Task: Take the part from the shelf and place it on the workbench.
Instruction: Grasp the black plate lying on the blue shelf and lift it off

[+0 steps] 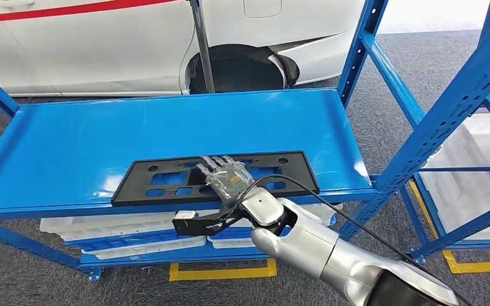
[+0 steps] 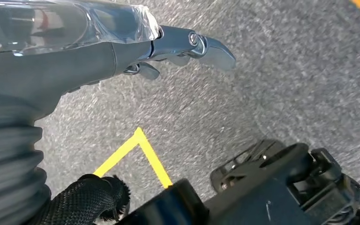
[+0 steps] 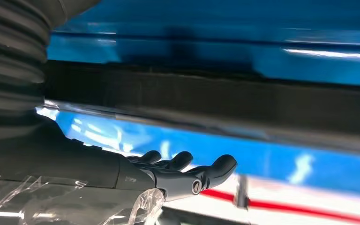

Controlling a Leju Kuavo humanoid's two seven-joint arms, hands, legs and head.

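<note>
The right robot hand [image 1: 225, 176] is covering the middle of the black part [image 1: 166, 180], so contact between them is not showing clearly. The frame edge is cutting off the white car [image 1: 102, 44], and the shelf [image 1: 70, 140] is hiding the white trays [image 1: 115, 224] beneath

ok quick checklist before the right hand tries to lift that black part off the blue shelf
1. Right hand over the black part: ok, fingers lie flat across its middle.
2. Grip closed on the part: not ok, the right wrist view shows the fingers stretched out, not curled.
3. Thumb under the part's front edge: cannot tell, that spot is hidden.
4. Part reachable at the front of the shelf: ok, it lies along the front lip.
5. Shelf around the part free of other items: ok.
6. Left hand out of the way: ok, it hangs over the grey floor holding nothing.
</note>
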